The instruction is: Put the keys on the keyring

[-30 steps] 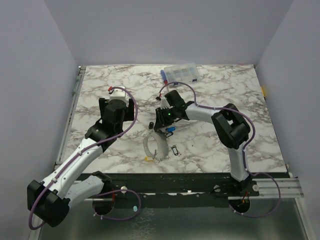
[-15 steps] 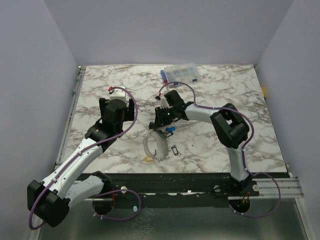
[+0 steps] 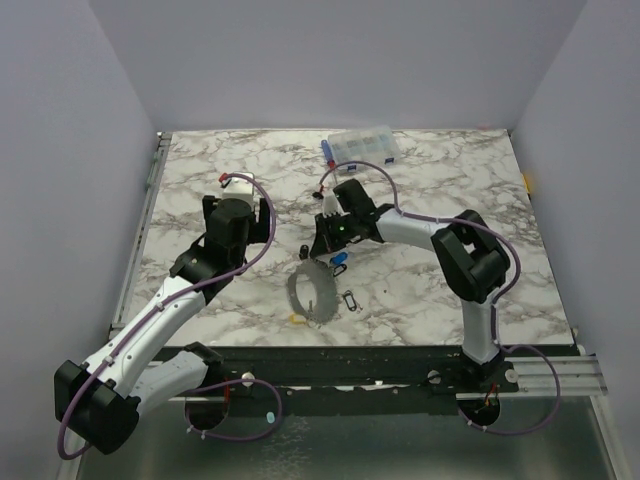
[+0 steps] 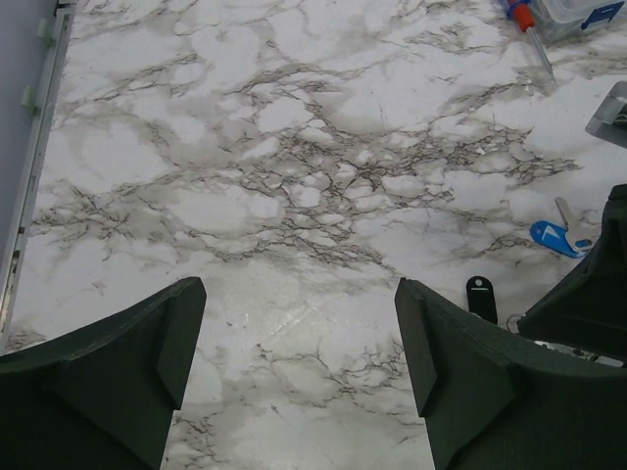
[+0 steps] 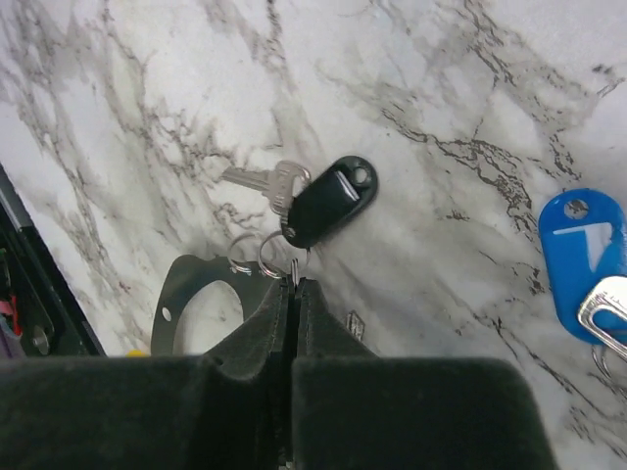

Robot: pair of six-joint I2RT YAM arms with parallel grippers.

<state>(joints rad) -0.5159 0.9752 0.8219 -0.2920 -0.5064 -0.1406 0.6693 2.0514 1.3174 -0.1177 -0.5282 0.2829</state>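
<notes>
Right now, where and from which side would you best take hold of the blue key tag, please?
I'd pinch the blue key tag across its narrow width at mid-body, coming straight down from above. It lies flat on the table, so only its long edges offer purchase, and a silver key crowds one end.

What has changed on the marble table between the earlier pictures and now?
The right gripper closed its jaws, seemingly pinching the far edge of the large thin grey metal hoop, which shifted slightly. The left gripper edged slightly farther out, still open. The blue key tag, small dark-outlined tag and clear compartment box stayed put.
</notes>
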